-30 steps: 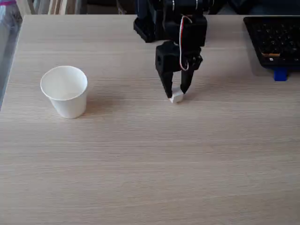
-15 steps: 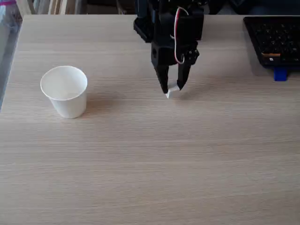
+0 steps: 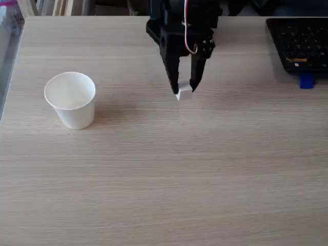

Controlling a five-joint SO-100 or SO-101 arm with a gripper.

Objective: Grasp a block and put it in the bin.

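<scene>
In the fixed view the small white block [image 3: 183, 90] hangs a little above the wooden table, tilted, pinched between the black fingertips of my gripper [image 3: 184, 89]. The gripper is shut on it and points down at a slant from the black arm at the top centre. The bin [image 3: 70, 99], a white paper cup with its open mouth up, stands on the table well to the left of the gripper.
A black keyboard [image 3: 300, 45] lies at the table's right edge, with a small blue piece [image 3: 306, 81] at its near side. The arm's black base [image 3: 169, 20] sits at the far edge. The wooden table [image 3: 164, 179] stretches bare toward the front.
The gripper has risen off the table with the block between its fingers and shifted slightly left and toward the far edge. The cup has stayed in place.
</scene>
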